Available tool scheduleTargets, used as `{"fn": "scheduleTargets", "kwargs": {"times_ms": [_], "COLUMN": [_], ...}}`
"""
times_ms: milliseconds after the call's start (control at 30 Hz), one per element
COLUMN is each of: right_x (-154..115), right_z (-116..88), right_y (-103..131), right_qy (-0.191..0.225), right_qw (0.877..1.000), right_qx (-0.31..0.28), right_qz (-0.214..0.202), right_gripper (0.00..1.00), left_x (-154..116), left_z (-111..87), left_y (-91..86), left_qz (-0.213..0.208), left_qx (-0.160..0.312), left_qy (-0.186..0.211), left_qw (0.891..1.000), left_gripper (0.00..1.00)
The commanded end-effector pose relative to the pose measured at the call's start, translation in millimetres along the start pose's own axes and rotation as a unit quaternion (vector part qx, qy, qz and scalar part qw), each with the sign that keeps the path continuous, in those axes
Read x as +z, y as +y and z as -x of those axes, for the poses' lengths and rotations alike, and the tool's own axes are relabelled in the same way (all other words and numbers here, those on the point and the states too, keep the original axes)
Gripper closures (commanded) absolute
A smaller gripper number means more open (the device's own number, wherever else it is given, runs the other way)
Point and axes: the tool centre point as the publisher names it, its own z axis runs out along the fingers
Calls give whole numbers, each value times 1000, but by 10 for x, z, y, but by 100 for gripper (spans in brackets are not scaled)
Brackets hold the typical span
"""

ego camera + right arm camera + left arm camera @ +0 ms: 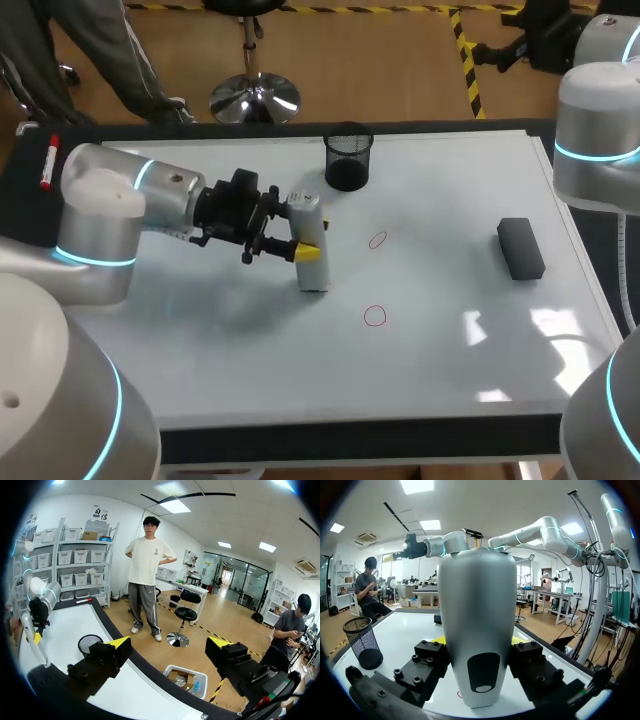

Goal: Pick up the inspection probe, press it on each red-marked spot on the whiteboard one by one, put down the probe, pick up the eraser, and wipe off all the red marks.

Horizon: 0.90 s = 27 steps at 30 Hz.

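While the left claw clamps the white probe, the right claw stands spread apart.

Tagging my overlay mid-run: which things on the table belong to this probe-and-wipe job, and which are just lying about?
Job: inspection probe, gripped in the left claw; far red mark; near red mark; third red mark, at the probe's base; eraser; whiteboard.
Lying about: black mesh cup.

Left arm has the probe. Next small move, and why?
Probably press the probe down on the third red circle, mostly hidden at its base: the left gripper grips it upright, and its tip sits by that circle, not on the near or far one.
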Motion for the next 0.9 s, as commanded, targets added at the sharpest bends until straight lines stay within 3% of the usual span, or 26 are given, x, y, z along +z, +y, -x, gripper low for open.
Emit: {"fn": "scheduleTargets", "kwargs": {"times_ms": [33,900], "right_x": [0,0], "right_z": [0,0], "right_y": [0,0], "right_qy": [0,0], "right_qw": [1000,1000], "right_qx": [0,0], "right_qz": [0,0], "right_gripper": [0,0], "left_x": [74,77], "left_z": [41,-37], "left_y": [62,128], "left_qz": [-3,21], "left_qx": [0,-7], "left_qy": [1,-16], "left_qw": [1000,1000], "left_gripper": [100,100]}}
